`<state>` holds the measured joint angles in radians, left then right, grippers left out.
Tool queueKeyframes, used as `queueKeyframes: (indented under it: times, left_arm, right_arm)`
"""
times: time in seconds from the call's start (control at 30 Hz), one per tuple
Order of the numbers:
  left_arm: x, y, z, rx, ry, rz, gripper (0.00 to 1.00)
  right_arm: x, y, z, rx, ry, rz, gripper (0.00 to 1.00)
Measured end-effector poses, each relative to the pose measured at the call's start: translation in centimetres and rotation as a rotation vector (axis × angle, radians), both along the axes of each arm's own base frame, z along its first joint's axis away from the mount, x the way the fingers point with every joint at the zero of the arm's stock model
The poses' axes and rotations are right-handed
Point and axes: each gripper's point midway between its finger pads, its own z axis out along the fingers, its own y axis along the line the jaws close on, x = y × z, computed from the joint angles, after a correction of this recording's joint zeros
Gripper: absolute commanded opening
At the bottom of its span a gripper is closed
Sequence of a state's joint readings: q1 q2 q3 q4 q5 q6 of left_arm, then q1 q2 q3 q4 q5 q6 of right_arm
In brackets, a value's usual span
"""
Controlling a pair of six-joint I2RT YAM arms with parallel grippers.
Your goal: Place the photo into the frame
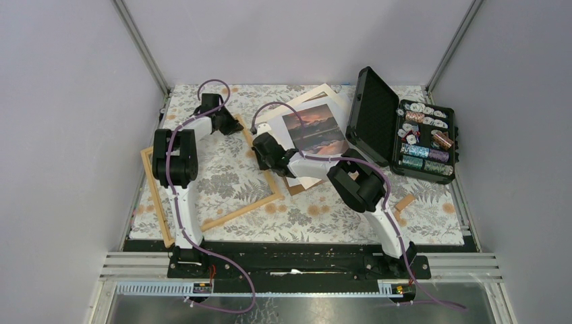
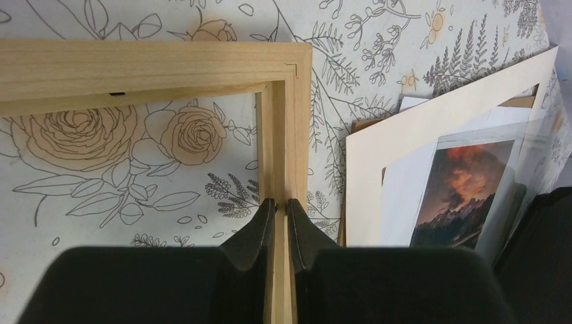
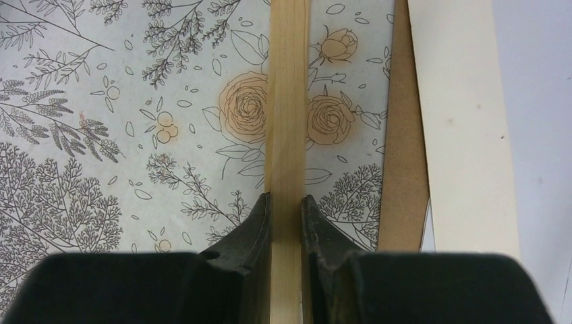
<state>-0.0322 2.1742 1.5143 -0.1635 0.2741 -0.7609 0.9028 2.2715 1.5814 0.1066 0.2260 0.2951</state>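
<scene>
Now the big, thin, light-wood picture frame (image 1: 229, 216) lies empty at nine o'clock, so the job is not done. The left gripper (image 2: 280, 202) and right gripper (image 3: 286, 197) each pinch a frame side, fingers nearly closed. Farther back, at one o'clock, the sunset paper photo (image 1: 317, 128) lies on a cream card mat (image 2: 364, 182).

A: What else was on the table?
B: Floral tablecloth (image 1: 324, 214) covered the whole top. Black hard case (image 1: 369, 116) sat at the far-right corner, open, lid tilted up on its left side.
A: Contents?
B: Poker chips (image 1: 423, 154) in rows, mixed colours.
A: Loose parts?
B: Cream window mat (image 1: 307, 96) lay skewed near the middle of the far edge, just beside the lid. Brown backing board (image 1: 295, 187) showed a corner near the centre. Small wooden block (image 1: 404, 202) lay near the right edge.
</scene>
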Motion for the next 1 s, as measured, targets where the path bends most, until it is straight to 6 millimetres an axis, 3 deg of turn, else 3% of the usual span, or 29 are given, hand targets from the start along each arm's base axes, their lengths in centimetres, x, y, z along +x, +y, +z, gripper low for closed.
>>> queueKeyframes:
  times: [0.3,0.7,1.0]
  left_arm:
    - [0.5,0.0,0.2,0.061,-0.001,0.031,0.11]
    - [0.9,-0.4,0.4,0.132,0.018,0.044,0.36]
    - [1.2,-0.6,0.2,0.172,0.044,0.032,0.36]
  right_arm:
    - [0.3,0.6,-0.1,-0.005,0.024,0.026,0.00]
    - [0.4,0.9,0.0,-0.001,0.039,0.044,0.00]
    - [0.4,0.9,0.0,0.000,0.038,0.044,0.00]
